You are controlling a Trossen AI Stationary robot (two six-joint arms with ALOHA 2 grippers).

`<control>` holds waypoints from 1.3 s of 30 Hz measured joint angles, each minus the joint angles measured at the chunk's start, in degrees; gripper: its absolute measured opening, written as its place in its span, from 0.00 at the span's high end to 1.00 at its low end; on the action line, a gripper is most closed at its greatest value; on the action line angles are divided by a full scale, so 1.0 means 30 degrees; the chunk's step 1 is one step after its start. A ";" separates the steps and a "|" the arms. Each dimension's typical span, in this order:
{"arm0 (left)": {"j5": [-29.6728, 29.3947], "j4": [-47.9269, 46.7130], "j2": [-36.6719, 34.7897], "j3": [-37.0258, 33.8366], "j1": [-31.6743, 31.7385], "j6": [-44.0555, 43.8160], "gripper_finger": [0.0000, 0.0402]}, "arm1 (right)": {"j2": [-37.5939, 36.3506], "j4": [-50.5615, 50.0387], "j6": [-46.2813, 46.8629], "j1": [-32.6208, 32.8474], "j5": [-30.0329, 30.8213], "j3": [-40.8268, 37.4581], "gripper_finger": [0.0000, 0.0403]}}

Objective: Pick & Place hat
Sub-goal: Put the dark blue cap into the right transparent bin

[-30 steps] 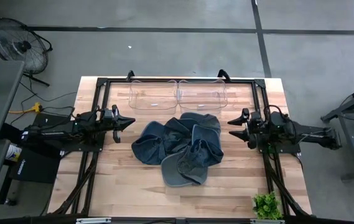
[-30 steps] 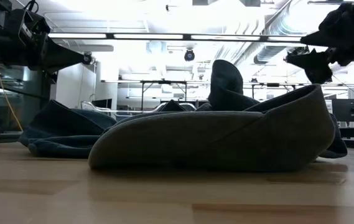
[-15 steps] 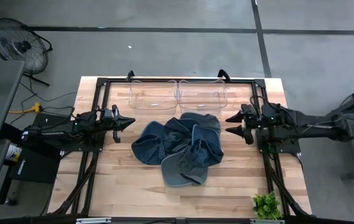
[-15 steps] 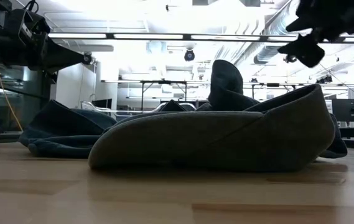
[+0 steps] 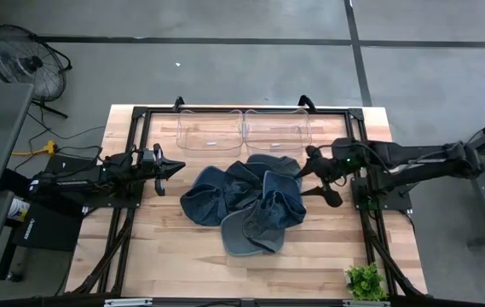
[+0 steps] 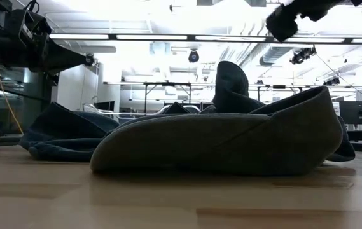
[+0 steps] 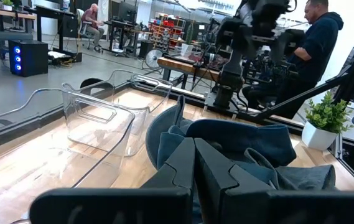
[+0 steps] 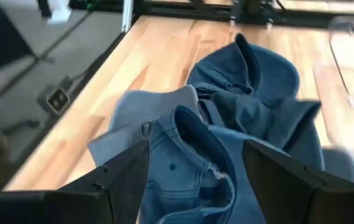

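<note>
Right end effector (image 5: 316, 177) spread wide above soft, crumpled denim hats (image 5: 246, 201); left end effector (image 5: 178, 168) closed, beside table (image 5: 165, 247) edge.

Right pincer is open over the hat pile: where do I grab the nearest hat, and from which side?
Probably the raised fabric edge of the blue hat directly ahead of the right pincer. It stands up as a thin ridge between the open fingers, so come straight down from above and straddle it. The flat brim beside it offers little to pinch.
</note>
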 joint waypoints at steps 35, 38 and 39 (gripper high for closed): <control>-0.0001 -0.0002 0.0001 0.0000 0.0001 0.0003 1.00 | 0.7513 -0.3164 -0.6572 0.1343 0.6586 0.4804 0.38; 0.0000 0.0000 0.0005 0.0000 -0.0006 0.0001 1.00 | 0.7765 -0.3164 -0.6704 0.1358 0.6360 0.4811 0.38; 0.0000 0.0002 0.0001 0.0000 0.0001 0.0000 1.00 | 0.7846 -0.3162 -0.6870 0.1358 0.6433 0.4811 0.38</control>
